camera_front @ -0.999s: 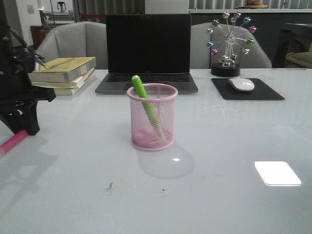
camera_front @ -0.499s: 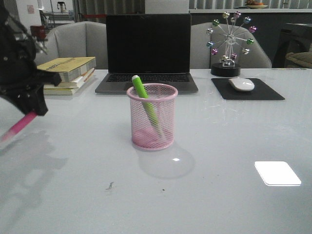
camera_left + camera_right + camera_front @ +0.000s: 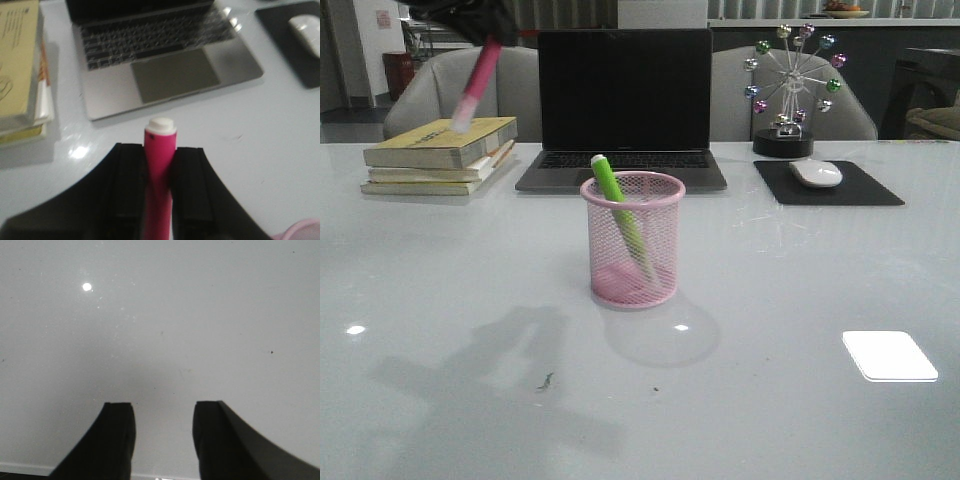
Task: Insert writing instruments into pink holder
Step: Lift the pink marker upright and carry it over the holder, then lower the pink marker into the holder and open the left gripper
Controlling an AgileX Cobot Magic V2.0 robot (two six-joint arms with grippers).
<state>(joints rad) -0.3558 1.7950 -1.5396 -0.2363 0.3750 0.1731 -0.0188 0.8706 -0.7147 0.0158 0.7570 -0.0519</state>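
Observation:
The pink mesh holder (image 3: 632, 240) stands mid-table with the lime green marker (image 3: 620, 215) leaning inside it, cap end above the rim. High at the upper left, my left gripper (image 3: 492, 38) is shut on the bright pink marker (image 3: 476, 84), which hangs tilted with its pale end down, above the books. In the left wrist view the pink marker (image 3: 159, 170) sits clamped between the black fingers (image 3: 125, 190), and the holder's rim (image 3: 300, 231) shows at the corner. My right gripper (image 3: 164, 412) is open over bare table, nothing between its fingers; it does not show in the front view.
An open laptop (image 3: 623, 110) sits behind the holder. A stack of books (image 3: 442, 155) lies at the back left. A white mouse (image 3: 815, 173) rests on a black pad (image 3: 828, 184) at the back right, beside a ball ornament (image 3: 790, 90).
My left gripper has risen from low at the left table edge up and rightward, carrying the pink marker to a height above the books. The holder and green marker have not moved.

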